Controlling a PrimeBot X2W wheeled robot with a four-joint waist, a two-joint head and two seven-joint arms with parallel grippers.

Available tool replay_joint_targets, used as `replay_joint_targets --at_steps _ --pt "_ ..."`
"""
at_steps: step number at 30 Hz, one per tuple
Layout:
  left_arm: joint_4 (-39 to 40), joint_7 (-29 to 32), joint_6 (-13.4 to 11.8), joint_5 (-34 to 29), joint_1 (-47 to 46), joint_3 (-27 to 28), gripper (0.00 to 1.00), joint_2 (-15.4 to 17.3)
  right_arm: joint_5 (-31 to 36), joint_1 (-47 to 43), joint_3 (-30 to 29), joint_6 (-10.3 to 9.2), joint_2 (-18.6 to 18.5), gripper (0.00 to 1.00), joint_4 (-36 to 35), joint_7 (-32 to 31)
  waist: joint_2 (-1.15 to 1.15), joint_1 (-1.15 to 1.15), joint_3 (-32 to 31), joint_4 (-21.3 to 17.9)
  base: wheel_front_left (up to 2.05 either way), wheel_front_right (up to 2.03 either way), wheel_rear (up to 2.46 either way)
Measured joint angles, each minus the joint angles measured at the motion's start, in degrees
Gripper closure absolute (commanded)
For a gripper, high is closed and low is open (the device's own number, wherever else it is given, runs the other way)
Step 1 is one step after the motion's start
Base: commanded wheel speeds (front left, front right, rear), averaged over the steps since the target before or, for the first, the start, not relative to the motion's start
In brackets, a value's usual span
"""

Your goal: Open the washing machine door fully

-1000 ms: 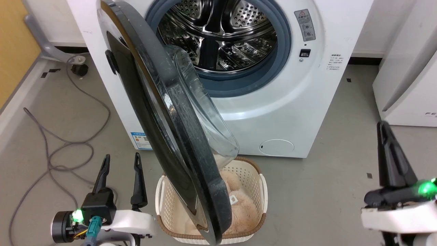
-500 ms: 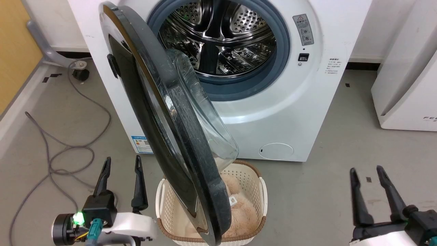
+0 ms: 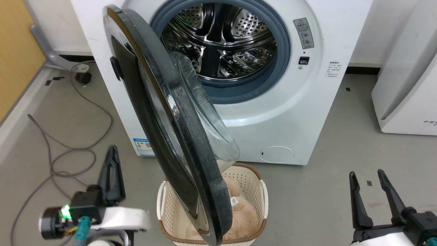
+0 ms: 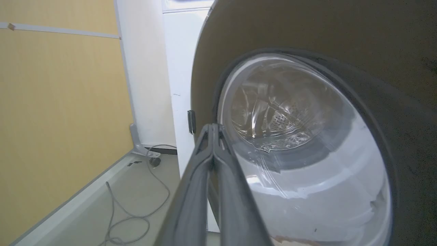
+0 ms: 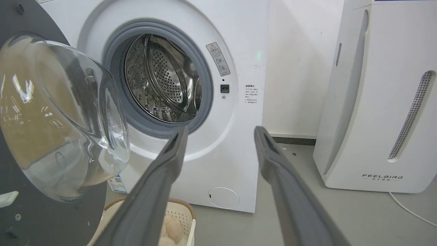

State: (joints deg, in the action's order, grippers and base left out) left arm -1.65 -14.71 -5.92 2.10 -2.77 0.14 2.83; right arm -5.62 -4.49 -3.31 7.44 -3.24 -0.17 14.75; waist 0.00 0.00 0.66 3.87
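Your left gripper (image 3: 112,152), its fingers pressed together on nothing, sits near the glossy black outer face of the washing machine door (image 3: 191,160). Your right gripper (image 3: 366,175) hovers spread and empty, well apart to the right. The door juts roughly halfway out from the white washing machine (image 3: 280,112), its clear bulging glass bowl above a perforated cream laundry basket (image 3: 263,191). The rest of the swing looks yet to be done.

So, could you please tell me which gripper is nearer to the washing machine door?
Left. The left gripper sits close beside the outer face of the washing machine door; the right gripper hangs far off on its glass-bowl side.
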Motion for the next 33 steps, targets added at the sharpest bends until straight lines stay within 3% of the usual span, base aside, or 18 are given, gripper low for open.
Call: replay_joint_targets --at_steps 9,18,23,24,33 --pt "12.6 -0.1 1.7 -1.0 -3.7 -2.4 1.0 0.1 -0.4 -0.6 0.3 0.0 0.1 0.0 0.1 0.0 0.0 0.0 -0.5 0.0 0.0 0.0 0.0" --pt "23.0 -0.1 3.6 -2.5 -5.4 -12.5 1.0 0.0 -0.5 -1.0 0.4 0.0 0.1 0.0 0.1 0.0 0.0 0.0 -1.0 0.0 0.0 0.0 0.0" --pt "24.8 -0.1 4.4 -2.8 -5.4 -18.6 1.0 0.0 -0.6 -1.0 0.5 0.0 0.1 0.0 0.1 0.0 0.0 0.0 -1.3 0.1 0.0 0.0 0.0" --pt "24.7 -0.1 5.1 -2.8 -5.4 -22.0 1.0 0.0 -0.6 -1.0 0.6 0.0 0.1 0.0 0.1 0.0 0.0 0.0 -1.4 0.2 0.0 0.0 0.0" --pt "20.8 -0.1 7.2 -2.5 -3.1 -30.1 1.0 0.0 -1.0 -1.0 0.8 0.0 0.1 0.0 0.3 0.0 0.0 0.0 -1.5 0.2 0.0 0.0 0.0"
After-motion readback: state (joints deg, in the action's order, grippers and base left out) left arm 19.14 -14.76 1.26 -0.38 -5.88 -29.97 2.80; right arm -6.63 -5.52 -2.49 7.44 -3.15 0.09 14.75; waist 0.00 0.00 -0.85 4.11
